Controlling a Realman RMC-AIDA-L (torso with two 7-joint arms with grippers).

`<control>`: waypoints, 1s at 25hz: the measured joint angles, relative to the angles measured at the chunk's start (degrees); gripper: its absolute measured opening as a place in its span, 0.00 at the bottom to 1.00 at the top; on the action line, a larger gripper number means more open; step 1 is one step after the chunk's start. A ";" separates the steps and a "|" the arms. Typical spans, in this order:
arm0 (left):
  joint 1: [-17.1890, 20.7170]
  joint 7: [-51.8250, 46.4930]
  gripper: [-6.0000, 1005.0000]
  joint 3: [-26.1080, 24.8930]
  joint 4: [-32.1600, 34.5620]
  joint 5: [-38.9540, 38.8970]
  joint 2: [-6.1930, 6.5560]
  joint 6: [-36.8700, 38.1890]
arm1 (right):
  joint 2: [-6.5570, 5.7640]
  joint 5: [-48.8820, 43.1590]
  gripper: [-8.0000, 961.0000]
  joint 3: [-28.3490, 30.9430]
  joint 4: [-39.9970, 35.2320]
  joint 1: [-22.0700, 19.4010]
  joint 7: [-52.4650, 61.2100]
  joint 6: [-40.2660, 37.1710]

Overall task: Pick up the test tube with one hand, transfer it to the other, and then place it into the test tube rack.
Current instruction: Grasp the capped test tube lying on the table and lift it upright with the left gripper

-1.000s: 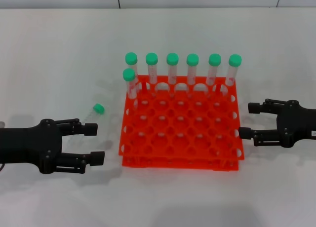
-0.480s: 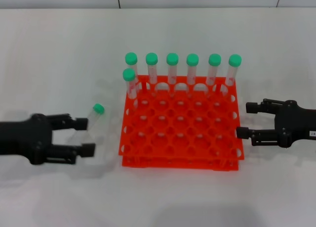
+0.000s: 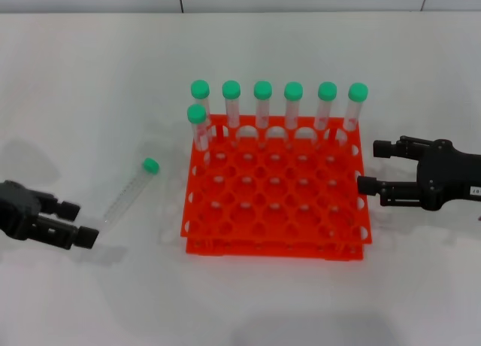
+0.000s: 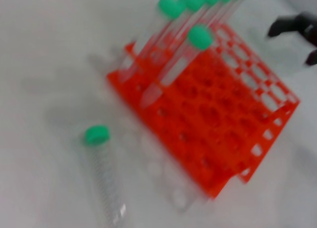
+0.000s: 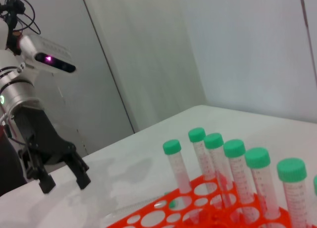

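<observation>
The test tube [image 3: 129, 195] lies on the white table left of the rack, its green cap [image 3: 150, 165] pointing away from me; the left wrist view shows the test tube [image 4: 105, 181] lying free. My left gripper [image 3: 79, 223] is low at the left, open, a short way off the tube's clear end and empty. The right wrist view also shows my left gripper [image 5: 65, 183] with its fingers spread. The orange-red test tube rack [image 3: 225, 245] stands mid-table. Just off its right side, my right gripper [image 3: 373, 165] hovers open and empty.
Several green-capped tubes [image 3: 262, 105] stand upright in the rack's back row, and one more [image 3: 198, 128] stands at the left end of the second row. The rack's nearer holes [image 3: 274, 203] hold nothing. Bare table lies in front of the rack.
My left gripper has pulled back to the left and toward me, away from the tube, which stayed where it lay. The right gripper has crept slightly toward the rack.
</observation>
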 joint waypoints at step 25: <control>-7.35 -9.08 0.86 3.17 -2.35 14.67 -3.83 -13.21 | 0.16 2.97 0.88 -0.07 0.24 0.50 -0.21 0.47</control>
